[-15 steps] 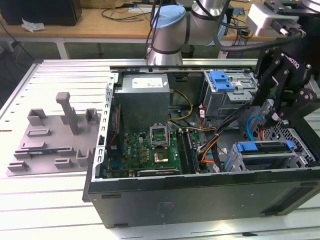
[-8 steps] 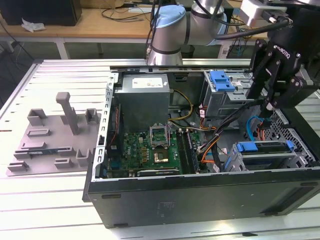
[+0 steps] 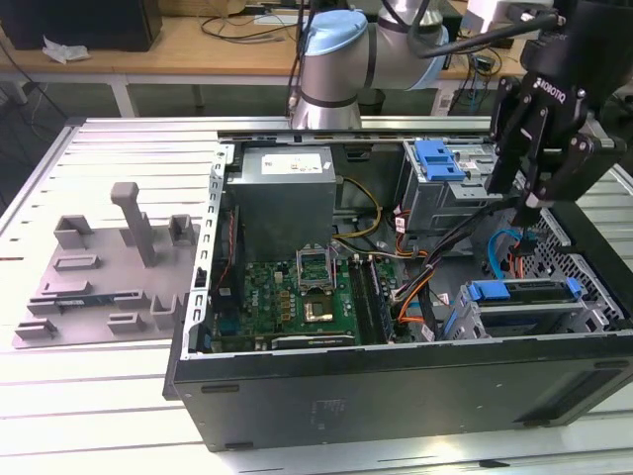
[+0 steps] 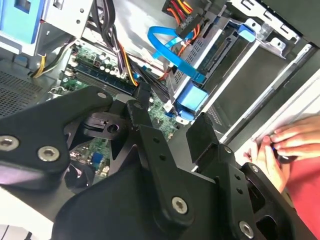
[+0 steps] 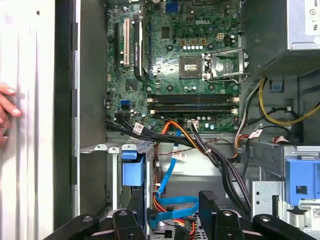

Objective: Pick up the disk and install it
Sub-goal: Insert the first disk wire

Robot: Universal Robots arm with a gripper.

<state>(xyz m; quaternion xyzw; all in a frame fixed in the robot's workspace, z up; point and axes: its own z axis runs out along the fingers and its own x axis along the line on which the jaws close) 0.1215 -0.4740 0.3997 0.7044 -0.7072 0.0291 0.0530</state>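
Found the flat silver-grey metal disk (image 3: 524, 293) in its blue plastic carrier, lying level inside a metal drive cage at the corner of the open black tower computer case (image 3: 396, 396), toward the exterior view's right. Cannot tell whether fully seated. Logged the black two-fingered tool (image 3: 522, 193) hanging over that same end of the case, above the disk and clear of it, no contact. Checked the tool in both wrist views (image 4: 170, 120) (image 5: 167, 207): half open, gripping nothing, bundled cables showing through the gap. Placed the carrier's blue end (image 5: 132, 172) in the first wrist view just beyond one finger (image 5: 125, 222), beside the gap rather than in it. Noted the pale slotted aluminium surface (image 3: 119, 148) under the case, with a grey plastic fixture plate (image 3: 109, 267) bearing upright pegs toward the exterior view's left, apart from the case. Noted a wooden bench (image 3: 198, 45) with loose cables behind. Spotted a person's hands (image 5: 6, 107) (image 4: 280, 145) resting on the surface just outside the case wall. Counted: one disk, one tool, two fingers, one case, one green motherboard (image 3: 307, 297), one grey power supply box (image 3: 287, 193), two drive cages, one blue latch piece (image 3: 440, 158) atop the farther cage, one fixture plate, two hands.
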